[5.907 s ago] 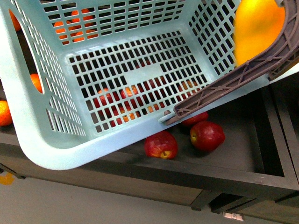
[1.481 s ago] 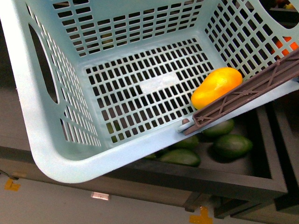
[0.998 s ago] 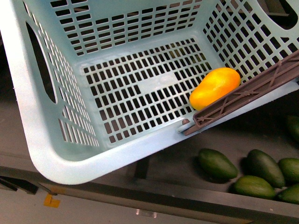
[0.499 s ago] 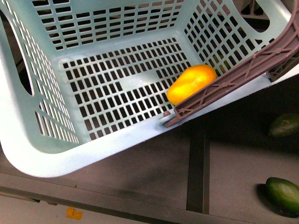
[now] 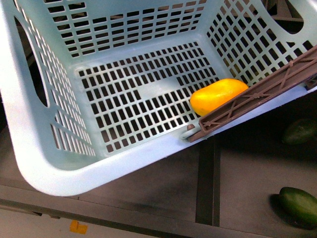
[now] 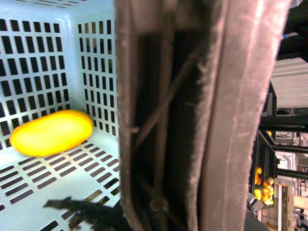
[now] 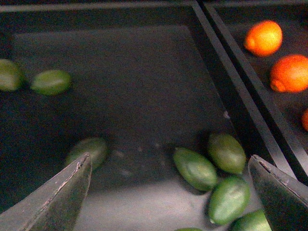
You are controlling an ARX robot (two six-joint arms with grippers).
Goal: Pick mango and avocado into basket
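The light teal basket [image 5: 44, 148] fills the front view, tilted, above dark shelf bins. The orange-yellow mango [image 5: 218, 96] lies on the basket's slotted floor against the near wall, next to the brown finger of my left gripper. In the left wrist view the finger [image 6: 192, 115] fills the middle of the picture, with the mango [image 6: 50, 132] to its left. My left gripper is shut on the basket's rim and its fingers are in plain view. My right gripper [image 7: 168, 166] is open and empty above several green oval fruits [image 7: 195, 168]. I cannot tell whether any of them is the avocado.
Two green ovals [image 5: 299, 206] lie in the bin below the basket at the right. A black divider [image 7: 240, 96] separates the green fruits from orange round fruits [image 7: 263, 37]. More green ovals [image 7: 50, 82] lie at the bin's far side.
The mango, earlier above the basket's rim, now lies inside it. The basket has travelled from over red apples to over bins with green fruits, and shifted slightly in the last half second.
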